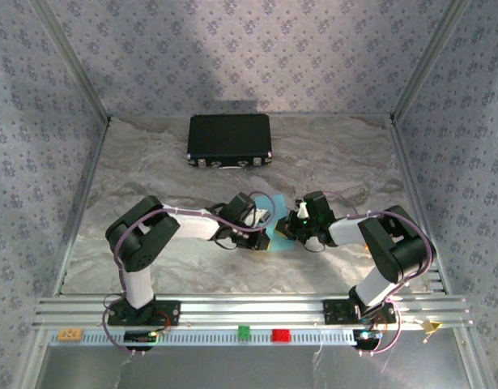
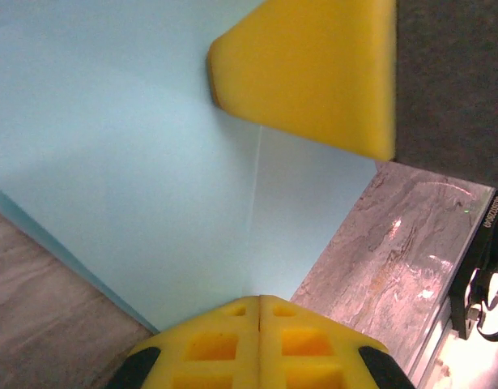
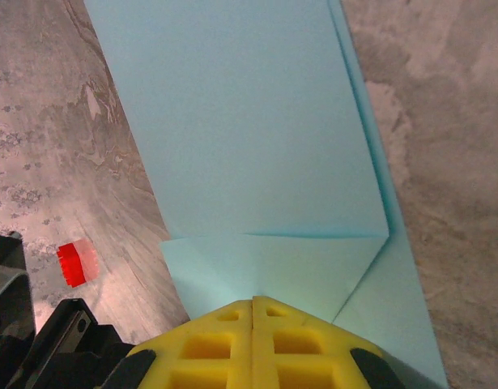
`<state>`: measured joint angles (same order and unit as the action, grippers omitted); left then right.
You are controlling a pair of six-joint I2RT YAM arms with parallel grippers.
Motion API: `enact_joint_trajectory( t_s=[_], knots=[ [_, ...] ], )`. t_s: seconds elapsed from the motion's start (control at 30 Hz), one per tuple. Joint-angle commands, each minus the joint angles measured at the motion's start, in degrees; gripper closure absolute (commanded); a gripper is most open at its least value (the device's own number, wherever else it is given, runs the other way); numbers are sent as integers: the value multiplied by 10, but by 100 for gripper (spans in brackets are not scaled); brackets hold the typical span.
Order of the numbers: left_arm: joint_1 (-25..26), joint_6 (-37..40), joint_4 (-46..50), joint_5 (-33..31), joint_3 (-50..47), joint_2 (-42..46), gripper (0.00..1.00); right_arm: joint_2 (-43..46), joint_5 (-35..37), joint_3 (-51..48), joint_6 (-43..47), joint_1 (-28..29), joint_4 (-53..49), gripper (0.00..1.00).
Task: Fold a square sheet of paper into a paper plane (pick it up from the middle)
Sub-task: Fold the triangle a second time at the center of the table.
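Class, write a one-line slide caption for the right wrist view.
The right hand, shut, over a creased light-blue sheet on the marbled table, a small red block at left.

Open table (image 1: 346,162) lies either side of the black case (image 1: 229,140) (standing far, mid-width).

Left arm: your left arm (image 1: 143,235) rises from its base, folds at the elbow and reaches right.
Left gripper: your left gripper (image 1: 263,219) has its jaws closed, yellow pads (image 2: 224,344) pressed flat together.
Right arm: your right arm (image 1: 394,243) mirrors it, elbow bent, reaching left.
Right gripper: your right gripper (image 1: 291,224) is likewise closed, pads meeting.
Spacing: the two grippers sit near each other, tips facing.
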<state>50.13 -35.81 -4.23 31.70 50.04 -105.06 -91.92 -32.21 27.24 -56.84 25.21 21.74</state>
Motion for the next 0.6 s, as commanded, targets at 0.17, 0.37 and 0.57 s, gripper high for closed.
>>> enact_joint_trajectory(
  t_s=[0.17,0.37,0.57],
  knots=[
    [15,33,109,-44,-26,58,96,-8,33,-15,-4,-5,-44,100],
    [14,28,88,-45,-10,97,97,-8,32,-15,-4,-5,-43,100],
    [2,-1,31,-13,27,68,97,-7,33,-15,-4,-5,-44,100]
  ],
)
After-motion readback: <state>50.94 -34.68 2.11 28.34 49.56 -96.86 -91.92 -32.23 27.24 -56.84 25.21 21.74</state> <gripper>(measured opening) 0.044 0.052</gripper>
